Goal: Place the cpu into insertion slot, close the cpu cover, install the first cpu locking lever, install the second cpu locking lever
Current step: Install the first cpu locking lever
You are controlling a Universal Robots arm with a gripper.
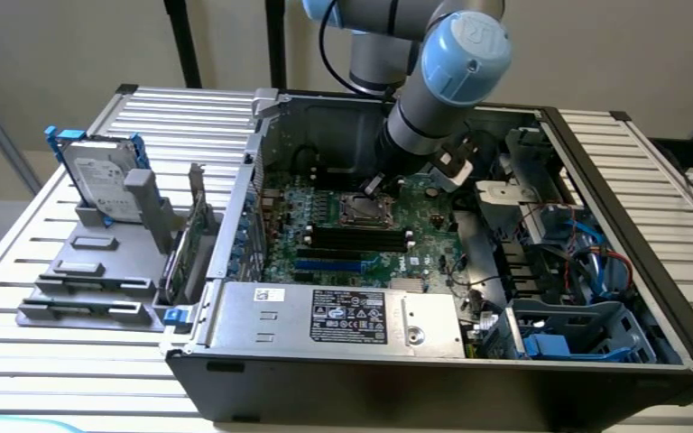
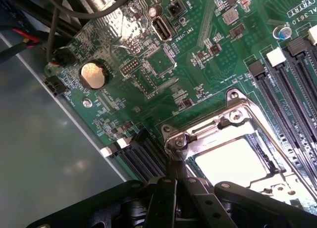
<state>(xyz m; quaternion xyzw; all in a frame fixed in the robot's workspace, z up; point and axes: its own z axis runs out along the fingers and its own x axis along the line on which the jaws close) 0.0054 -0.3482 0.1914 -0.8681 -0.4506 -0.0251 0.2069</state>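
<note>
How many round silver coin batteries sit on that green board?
1: the coin battery lies near the green board's edge, beside the grey case wall, away from the shiny chip socket. Others may be hidden.

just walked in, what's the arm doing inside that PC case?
The arm is reaching down into the open computer case and working at the processor socket on the green motherboard. In the wrist view the cpu already sits in the socket, and the silvery cpu cover frames it, apparently lying closed over it. The gripper is shut, with its tips right at one corner of the cover, by a screw post. Whether the locking levers are latched cannot be told.
</note>
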